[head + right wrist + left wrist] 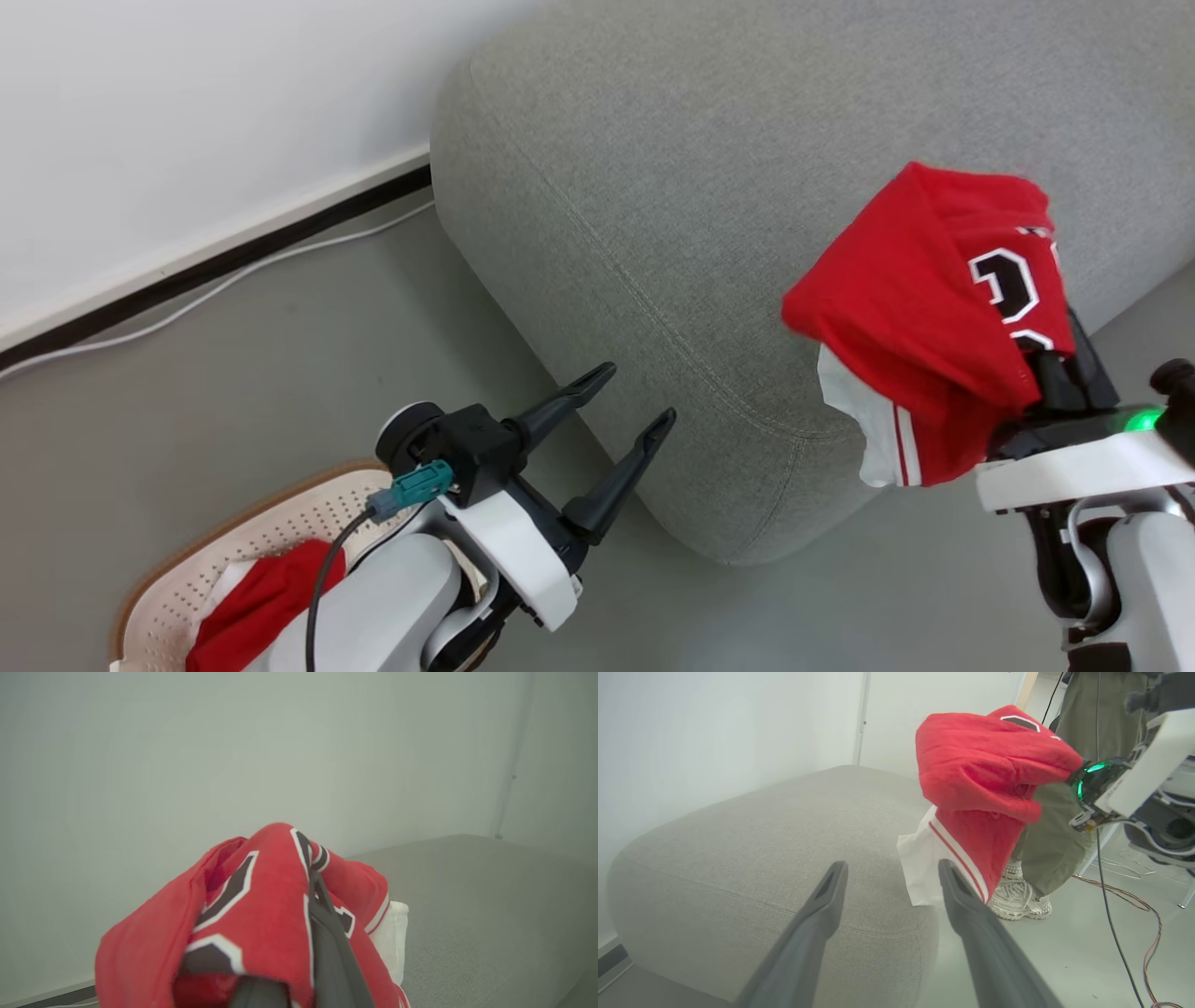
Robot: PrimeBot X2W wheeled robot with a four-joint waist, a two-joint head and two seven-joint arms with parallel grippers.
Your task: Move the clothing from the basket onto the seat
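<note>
A red garment (pixel 924 327) with white trim and a dark-and-white logo hangs bunched from my right gripper (pixel 1055 364), which is shut on it, held in the air over the front edge of the grey sofa (pixel 709 177). It also appears in the left wrist view, red garment (pixel 985 784), and drapes over one finger (pixel 327 933) in the right wrist view. My left gripper (pixel 635 397) is open and empty, beside the sofa's corner. A second red garment (pixel 261 597) lies in the cream basket (pixel 308 509) at the lower left, partly behind my left arm.
A white wall (pixel 187 121) with a dark baseboard and a white cable (pixel 215 289) runs behind the sofa. A person's legs in olive trousers and white shoes (pixel 1017 896) stand beyond the sofa, with cables (pixel 1134 896) on the grey floor.
</note>
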